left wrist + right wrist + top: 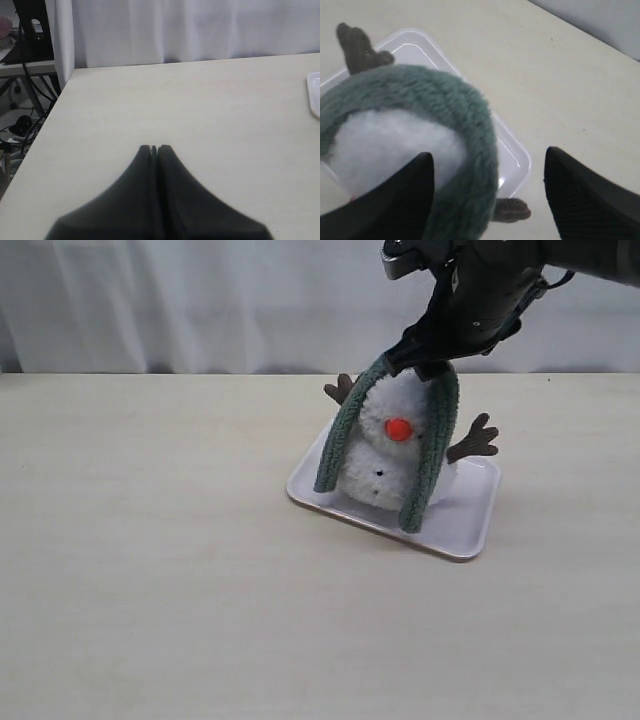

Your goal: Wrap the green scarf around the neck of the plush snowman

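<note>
Fuzzy grey-green fleece scarf (345,435) lies over the fluffy white plush snowman (378,470)'s head, ends hanging at five and seven o'clock, no wrap made yet! Right gripper (488,157) is spread wide, clamping nothing; left gripper (154,148) is pressed closed, empty.

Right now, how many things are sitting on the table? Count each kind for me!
Plush snowman: 1
Green scarf: 1
White tray: 1
Total: 3
</note>
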Controlling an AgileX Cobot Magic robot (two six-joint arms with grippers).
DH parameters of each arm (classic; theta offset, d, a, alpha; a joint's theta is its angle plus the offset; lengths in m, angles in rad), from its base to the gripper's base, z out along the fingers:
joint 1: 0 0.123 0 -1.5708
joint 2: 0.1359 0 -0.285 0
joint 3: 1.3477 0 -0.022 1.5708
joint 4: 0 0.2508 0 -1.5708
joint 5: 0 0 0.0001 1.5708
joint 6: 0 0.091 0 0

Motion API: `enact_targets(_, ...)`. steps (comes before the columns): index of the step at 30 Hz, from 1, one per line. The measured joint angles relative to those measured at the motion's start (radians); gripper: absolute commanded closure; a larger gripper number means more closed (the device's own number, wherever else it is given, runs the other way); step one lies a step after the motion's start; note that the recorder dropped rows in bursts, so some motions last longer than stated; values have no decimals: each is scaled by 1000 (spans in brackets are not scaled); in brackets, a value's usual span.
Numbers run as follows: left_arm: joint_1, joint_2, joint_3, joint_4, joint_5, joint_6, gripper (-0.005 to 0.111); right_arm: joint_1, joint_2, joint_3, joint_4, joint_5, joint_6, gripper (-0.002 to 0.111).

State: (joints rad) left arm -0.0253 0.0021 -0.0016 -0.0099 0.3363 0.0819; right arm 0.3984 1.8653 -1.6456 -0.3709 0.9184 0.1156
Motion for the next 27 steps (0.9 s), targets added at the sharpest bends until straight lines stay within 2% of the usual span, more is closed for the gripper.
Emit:
enact_targets(6, 0, 0, 0, 0, 0, 0, 107, -4, -71, 0, 82, 32, -31, 47)
enact_targets(9, 0, 0, 0, 0, 0, 0, 107, -39, -99, -1, 237, 44, -104, 48)
enact_targets(12, 0, 0, 0, 0, 0, 0, 107, -104, -125, 41, 445, 45, -210, 54)
enact_targets(16, 0, 0, 0, 0, 0, 0, 107, -204, -168, 170, 666, 10, -354, 58)
enact_targets(19, 0, 0, 0, 0, 0, 0, 107, -253, -204, 301, 729, -57, -431, 58)
enact_targets(23, 0, 0, 0, 0, 0, 0, 107, -263, -232, 460, 781, -206, -486, 58)
enact_targets(27, 0, 0, 0, 0, 0, 0, 107, -232, -232, 575, 911, -333, -621, 58)
